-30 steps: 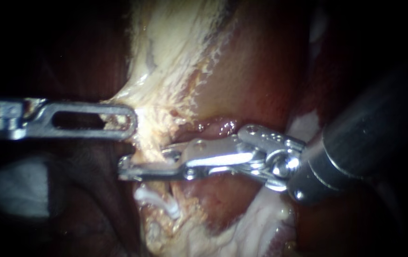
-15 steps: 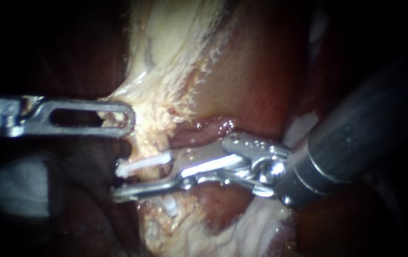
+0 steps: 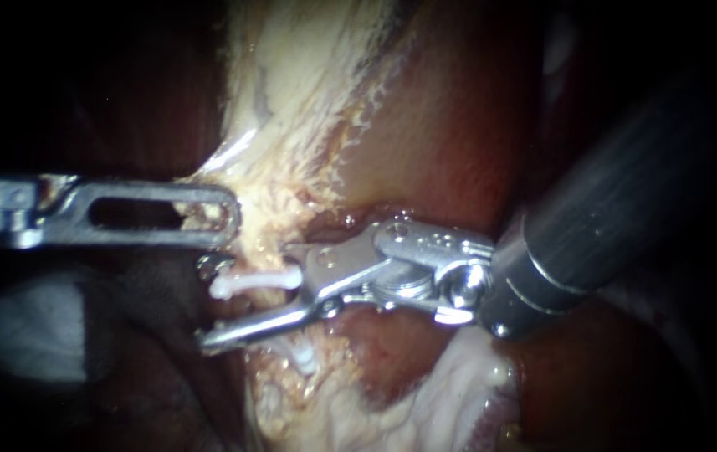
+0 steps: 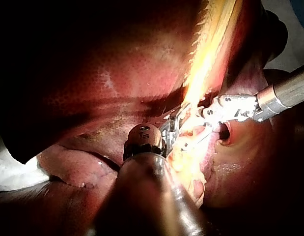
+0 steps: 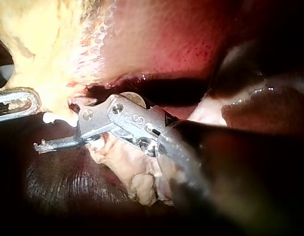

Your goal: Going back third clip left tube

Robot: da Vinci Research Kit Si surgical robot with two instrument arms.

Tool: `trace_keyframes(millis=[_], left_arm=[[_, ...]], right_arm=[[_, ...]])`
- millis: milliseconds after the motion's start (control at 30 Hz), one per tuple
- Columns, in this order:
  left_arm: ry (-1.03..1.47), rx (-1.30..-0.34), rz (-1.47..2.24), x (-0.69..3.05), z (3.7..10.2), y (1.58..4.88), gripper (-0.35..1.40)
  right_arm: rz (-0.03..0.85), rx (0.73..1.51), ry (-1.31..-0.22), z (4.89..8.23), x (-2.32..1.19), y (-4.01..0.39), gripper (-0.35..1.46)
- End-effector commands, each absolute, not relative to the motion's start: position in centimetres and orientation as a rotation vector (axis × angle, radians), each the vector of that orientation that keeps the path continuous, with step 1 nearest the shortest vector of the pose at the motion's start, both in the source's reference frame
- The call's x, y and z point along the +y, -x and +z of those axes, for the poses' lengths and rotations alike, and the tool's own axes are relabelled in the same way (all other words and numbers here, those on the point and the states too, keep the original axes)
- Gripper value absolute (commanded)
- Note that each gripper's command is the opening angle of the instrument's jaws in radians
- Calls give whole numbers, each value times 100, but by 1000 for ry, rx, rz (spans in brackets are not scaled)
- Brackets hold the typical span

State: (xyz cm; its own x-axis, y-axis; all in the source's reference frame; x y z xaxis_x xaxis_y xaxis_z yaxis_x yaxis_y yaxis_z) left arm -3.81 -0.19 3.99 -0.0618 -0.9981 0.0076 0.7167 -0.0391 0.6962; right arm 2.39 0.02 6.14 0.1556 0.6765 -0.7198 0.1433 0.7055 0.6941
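In the endoscope view a pale tube (image 3: 264, 244) runs down the middle between dark red liver. A white clip (image 3: 253, 281) lies across it, and a second white clip (image 3: 303, 360) sits lower down. My right instrument (image 3: 207, 303) has its jaws open around the upper clip; the lower jaw shows as a thin steel bar and only the tip of the upper one shows. My left instrument (image 3: 231, 214) is shut on pale tissue (image 3: 283, 125) just above the clip. The right wrist view shows the white clip (image 5: 57, 118) by the right instrument's open jaws (image 5: 53, 133).
Dark red liver (image 3: 450, 134) lies on both sides of the pale tissue. White fatty tissue (image 3: 450, 393) sits under the right instrument's wrist. In the left wrist view the right instrument's shaft (image 4: 284, 93) comes in from the right edge.
My right instrument's jaws, shut on the tube one second ago, have opened and left a white clip on it. Its wrist has shifted a little to the left. The left instrument holds still.
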Motion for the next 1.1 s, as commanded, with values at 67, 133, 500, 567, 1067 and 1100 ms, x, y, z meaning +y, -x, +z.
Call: trace_keyframes(millis=[67,133,500,567,1067,1100], left_arm=[[-582,-631,-1540,-18,399,380,-35],[-582,-631,-1539,-18,399,378,-35],[-585,-631,-1536,-16,403,374,-35],[-585,-631,-1535,-15,404,373,-35],[-586,-632,-1533,-13,410,370,-35],[-586,-632,-1533,-13,411,370,-35]], right_arm=[[436,1389,-720,617,2,-233,56],[403,1401,-698,618,1,-223,56],[286,1441,-628,604,-6,-144,57],[273,1443,-605,600,-5,-129,58],[229,1414,-537,555,17,-38,59],[228,1413,-532,552,19,-34,59]])
